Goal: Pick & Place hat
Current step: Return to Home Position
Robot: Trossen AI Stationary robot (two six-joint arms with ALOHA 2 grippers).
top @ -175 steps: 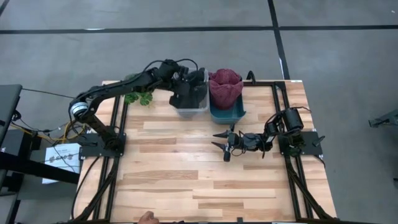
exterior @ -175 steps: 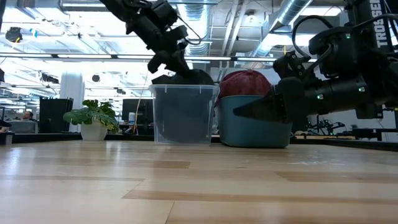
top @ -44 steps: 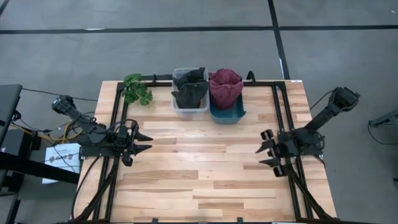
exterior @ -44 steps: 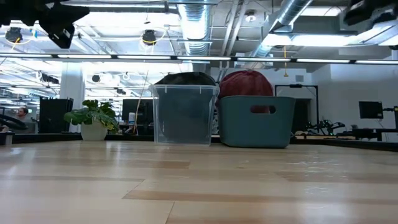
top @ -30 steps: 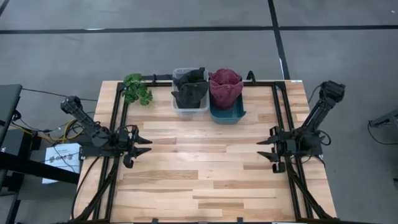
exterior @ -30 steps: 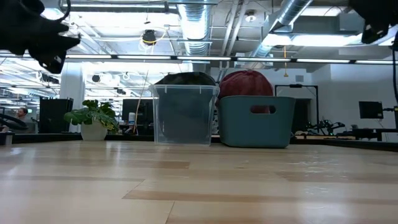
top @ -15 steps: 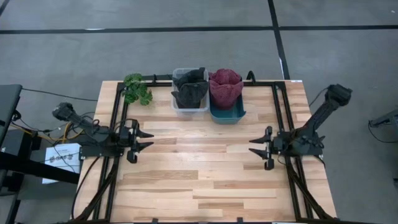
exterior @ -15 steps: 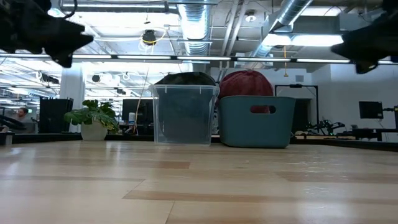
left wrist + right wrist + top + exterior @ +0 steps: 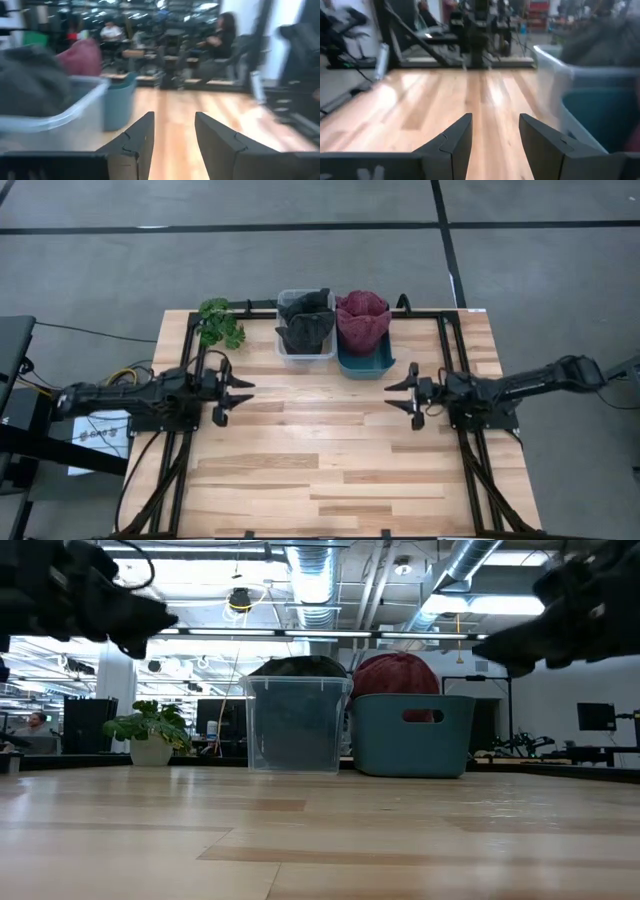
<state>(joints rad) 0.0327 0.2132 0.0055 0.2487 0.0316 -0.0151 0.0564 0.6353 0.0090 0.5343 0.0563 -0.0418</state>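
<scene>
A dark grey hat (image 9: 305, 323) lies in the clear plastic bin (image 9: 290, 356) at the table's far middle. A maroon hat (image 9: 362, 320) fills the teal bin (image 9: 366, 367) beside it; both hats bulge above the rims in the low view, the dark grey hat (image 9: 297, 666) and the maroon hat (image 9: 397, 671). My left gripper (image 9: 243, 395) hovers open above the table's left side, fingers pointing right. My right gripper (image 9: 396, 394) hovers open over the right side, fingers pointing left. Both are empty, as the left gripper (image 9: 174, 132) and right gripper (image 9: 495, 132) show in their wrist views.
A small green potted plant (image 9: 220, 325) stands at the table's far left corner. Black rails (image 9: 190, 370) run along the left and right sides. The bare wooden table (image 9: 320, 450) stretches between and in front of the grippers. People sit in the room beyond.
Both arms have stretched out low and level. My left gripper has moved toward the table's left and toward the near edge; my right gripper has moved toward the table's right and slightly far. The left has opened; the right has stayed open. The hats and bins have not moved.
</scene>
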